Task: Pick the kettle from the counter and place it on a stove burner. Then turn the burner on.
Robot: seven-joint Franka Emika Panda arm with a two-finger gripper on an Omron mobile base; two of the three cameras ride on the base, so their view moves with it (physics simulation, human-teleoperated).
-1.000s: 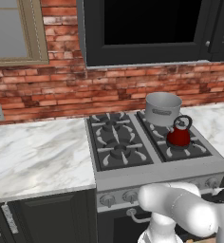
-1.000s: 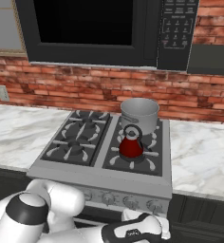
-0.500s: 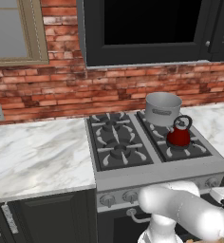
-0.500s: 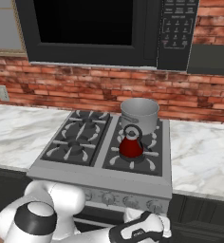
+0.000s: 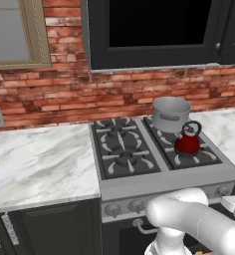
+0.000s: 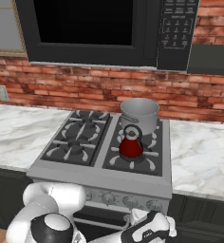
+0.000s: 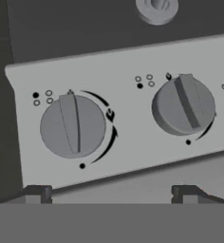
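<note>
Brick-walled kitchen, marble desk [image 5: 40, 159] | kettle [image 5: 187, 141] sits on front-right stove burner [image 5: 189, 155] | pincer [image 7: 111, 192] released, spread, facing two knobs [image 7: 73, 126]

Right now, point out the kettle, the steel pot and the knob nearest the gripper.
kettle [image 6: 131, 147], right base view, on its red body.
steel pot [image 5: 170, 114], left base view, on its grey side wall.
left knob [image 7: 73, 126], hand view, on its ridge.

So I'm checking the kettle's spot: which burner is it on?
The kettle sits on the front right burner, just in front of the grey pot on the rear right one; both left burners are bare.
</note>
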